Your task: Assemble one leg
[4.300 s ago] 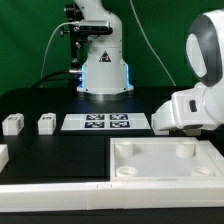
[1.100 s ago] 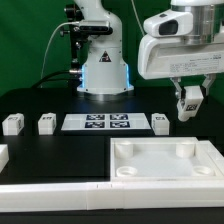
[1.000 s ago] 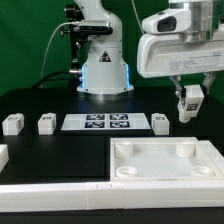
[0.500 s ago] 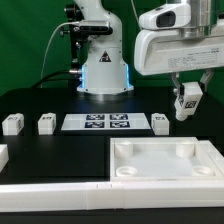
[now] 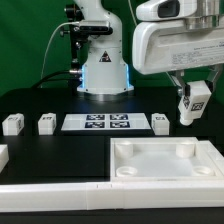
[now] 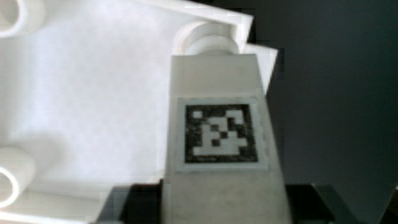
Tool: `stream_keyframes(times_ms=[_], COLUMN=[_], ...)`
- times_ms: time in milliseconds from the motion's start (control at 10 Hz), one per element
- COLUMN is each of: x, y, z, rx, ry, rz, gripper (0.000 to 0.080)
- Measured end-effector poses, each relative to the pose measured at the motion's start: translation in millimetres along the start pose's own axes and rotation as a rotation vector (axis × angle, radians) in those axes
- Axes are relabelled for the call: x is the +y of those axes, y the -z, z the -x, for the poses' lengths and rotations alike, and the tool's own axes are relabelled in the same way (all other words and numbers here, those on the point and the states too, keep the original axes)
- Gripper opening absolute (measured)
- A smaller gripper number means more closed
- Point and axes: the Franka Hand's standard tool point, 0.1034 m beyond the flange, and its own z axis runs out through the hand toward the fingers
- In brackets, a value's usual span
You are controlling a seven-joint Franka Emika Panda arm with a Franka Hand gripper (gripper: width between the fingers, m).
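Exterior view: tool [image 5: 193, 96] clamped on the small white plastic block-shaped leg [image 5: 190, 110], which hangs clear of the black table [image 5: 60, 150], above the far edge of the large white square tray-like part [image 5: 165, 160]. Pick-up done.

Wrist view: leg tag-face up, over a tray corner (socket mostly hidden). Judged remaining: lowering and seating.

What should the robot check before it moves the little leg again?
1. The fingers grip the leg: ok.
2. The leg hangs clear of the table: ok.
3. The tag on the leg shows in the wrist view: ok.
4. The leg is lined up over a socket of the white tray part: cannot tell.
5. The loose leg nearby lies apart from the held one: ok.
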Motion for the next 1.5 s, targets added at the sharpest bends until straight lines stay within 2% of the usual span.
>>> stream_keyframes(times_ms=[200,300,400,500,800,1000,1100,1300,1400,1500], x=[0.3,0.7,1.6,2.0,10.1,10.8,12.2,14.8,17.4,27.3], y=[-1.3,-1.2,-0.9,-7.7,-5.7,1.2,3.8,0.4,-2.0,0.4], z=[-3.5,-8.0,-11.4,0.3,-26.6,-41.3,-46.2,-41.4,-40.7,-44.4], rx=[0.052,0.115,0.238,0.192,0.203,0.236,0.351,0.485,0.473,0.479], ry=[0.0,0.0,0.0,0.0,0.041,0.068,0.07,0.078,0.096,0.123], rz=[0.001,0.002,0.006,0.006,0.008,0.011,0.019,0.031,0.037,0.053], gripper=[0.0294,0.0294,0.0294,0.0294,0.0294,0.0294,0.0294,0.0294,0.0294,0.0294])
